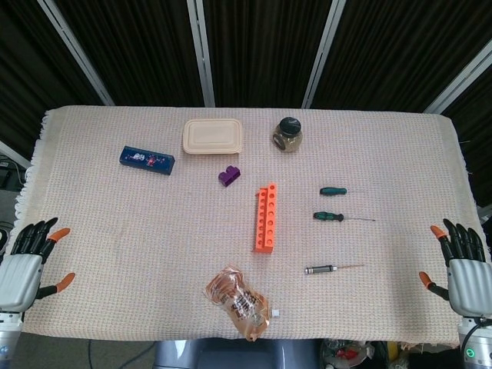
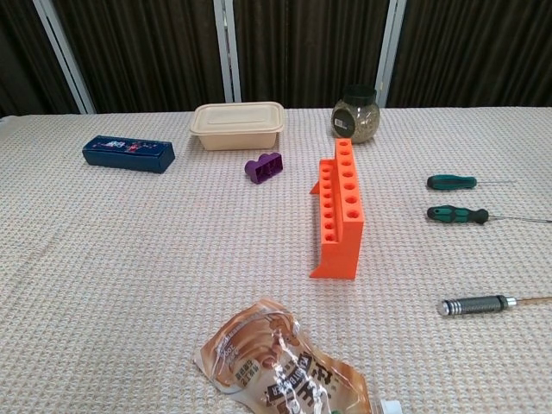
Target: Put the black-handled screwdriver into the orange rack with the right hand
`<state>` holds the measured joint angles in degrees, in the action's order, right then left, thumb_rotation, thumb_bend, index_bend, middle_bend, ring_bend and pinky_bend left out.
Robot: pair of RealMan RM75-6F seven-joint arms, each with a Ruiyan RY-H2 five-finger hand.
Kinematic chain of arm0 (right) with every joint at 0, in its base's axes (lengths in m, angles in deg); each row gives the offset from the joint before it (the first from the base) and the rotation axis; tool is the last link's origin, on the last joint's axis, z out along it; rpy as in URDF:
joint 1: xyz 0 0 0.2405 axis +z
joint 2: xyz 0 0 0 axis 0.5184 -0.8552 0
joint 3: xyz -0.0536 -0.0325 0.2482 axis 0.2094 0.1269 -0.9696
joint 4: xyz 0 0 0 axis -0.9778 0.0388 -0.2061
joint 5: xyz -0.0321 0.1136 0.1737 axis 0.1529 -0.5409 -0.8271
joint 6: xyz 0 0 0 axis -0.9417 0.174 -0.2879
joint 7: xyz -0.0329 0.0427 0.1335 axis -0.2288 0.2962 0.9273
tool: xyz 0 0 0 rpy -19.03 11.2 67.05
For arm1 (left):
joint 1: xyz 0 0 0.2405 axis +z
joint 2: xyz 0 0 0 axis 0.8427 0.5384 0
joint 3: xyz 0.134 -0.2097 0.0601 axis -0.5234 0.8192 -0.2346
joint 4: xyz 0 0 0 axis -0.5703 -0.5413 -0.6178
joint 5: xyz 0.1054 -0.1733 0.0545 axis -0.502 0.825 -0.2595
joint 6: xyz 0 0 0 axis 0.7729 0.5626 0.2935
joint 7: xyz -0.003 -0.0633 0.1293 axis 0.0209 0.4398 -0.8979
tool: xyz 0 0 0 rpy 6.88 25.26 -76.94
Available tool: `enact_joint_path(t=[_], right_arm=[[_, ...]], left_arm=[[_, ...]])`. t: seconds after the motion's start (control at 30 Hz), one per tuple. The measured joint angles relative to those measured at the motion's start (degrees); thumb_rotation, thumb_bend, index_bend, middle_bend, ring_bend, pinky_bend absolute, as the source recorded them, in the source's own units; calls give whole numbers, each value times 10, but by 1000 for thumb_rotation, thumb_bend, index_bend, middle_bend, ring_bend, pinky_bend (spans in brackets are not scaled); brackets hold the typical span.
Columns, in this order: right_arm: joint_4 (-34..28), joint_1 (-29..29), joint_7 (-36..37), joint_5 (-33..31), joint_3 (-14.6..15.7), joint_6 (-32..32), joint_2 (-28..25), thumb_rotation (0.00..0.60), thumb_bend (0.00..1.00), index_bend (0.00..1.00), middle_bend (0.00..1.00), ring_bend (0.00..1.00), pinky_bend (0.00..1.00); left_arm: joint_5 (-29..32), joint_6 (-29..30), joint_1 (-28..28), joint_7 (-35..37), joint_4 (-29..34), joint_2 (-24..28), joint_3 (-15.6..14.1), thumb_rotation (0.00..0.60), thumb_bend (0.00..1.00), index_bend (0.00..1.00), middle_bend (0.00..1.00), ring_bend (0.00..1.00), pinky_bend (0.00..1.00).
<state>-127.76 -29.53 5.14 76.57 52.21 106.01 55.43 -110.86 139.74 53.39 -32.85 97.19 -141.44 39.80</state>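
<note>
Cloth-covered table (image 1: 115, 231) with orange rack (image 1: 266, 218), three screwdrivers (image 1: 329, 217), lidded box (image 1: 212, 135), jar (image 1: 287, 134), snack bag (image 1: 237, 301).

Head view high above, looking steeply down on the whole table (image 1: 384, 154), chest view low and nearer from the front edge, facing the back edge, both sharing the orange rack (image 1: 266, 218) mid-table.

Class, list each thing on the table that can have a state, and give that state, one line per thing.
Lidded box: closed.
Jar: upright, lid on.
Orange rack: standing, holes empty.
Black-handled screwdriver: lying flat, untouched.
Snack bag: lying flat.
Left robot hand: open, empty.
Right robot hand: open, empty.
</note>
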Motion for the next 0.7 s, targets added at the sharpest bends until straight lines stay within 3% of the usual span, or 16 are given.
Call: enact_joint_path(t=[0.4,0.7], right_arm=[[-9,4,-13,20,4,2,-2,600,150,239,80,0,0],[-38,32,-72,54,13,-33,-9,600,156,278,95,0,0]], left_arm=[[-9,2,-4,6,3,13,2,600,193,183,36,0,0],[-9,2,-10,-9,5,15,9,600,192,187,35,0,0]])
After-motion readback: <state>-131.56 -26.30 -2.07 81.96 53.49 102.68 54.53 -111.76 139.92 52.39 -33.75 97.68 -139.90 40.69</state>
